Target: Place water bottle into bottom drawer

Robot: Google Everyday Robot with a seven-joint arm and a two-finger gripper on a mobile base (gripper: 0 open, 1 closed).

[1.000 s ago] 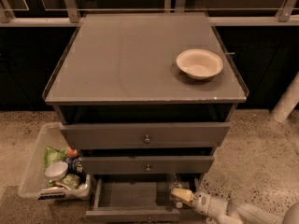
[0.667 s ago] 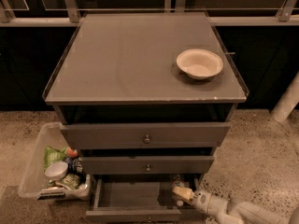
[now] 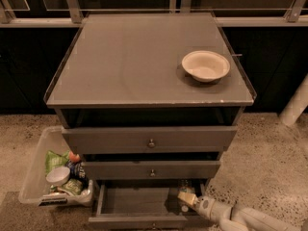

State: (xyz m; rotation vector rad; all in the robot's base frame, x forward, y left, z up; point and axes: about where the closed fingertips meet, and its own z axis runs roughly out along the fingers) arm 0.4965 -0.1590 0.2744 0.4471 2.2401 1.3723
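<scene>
The bottom drawer (image 3: pixel 139 201) is pulled open at the foot of the grey cabinet, below the shut middle drawer (image 3: pixel 151 170) and the top drawer (image 3: pixel 150 139). My gripper (image 3: pixel 186 198) reaches in from the lower right and sits inside the drawer's right end. It is shut on the water bottle (image 3: pixel 184 208). The bottle's white cap shows just in front of the fingers, and a faint clear part shows behind them. The rest of the bottle is hidden by the gripper. The bottle is low over the drawer's floor.
A white bowl (image 3: pixel 205 65) stands on the cabinet top (image 3: pixel 134 61) at the right. A clear bin (image 3: pixel 36 177) with packets and a small cup sits on the floor left of the drawers. A white pole (image 3: pixel 296 102) leans at the far right.
The gripper with the bottle has shifted very slightly deeper into the bottom drawer. Nothing else has moved.
</scene>
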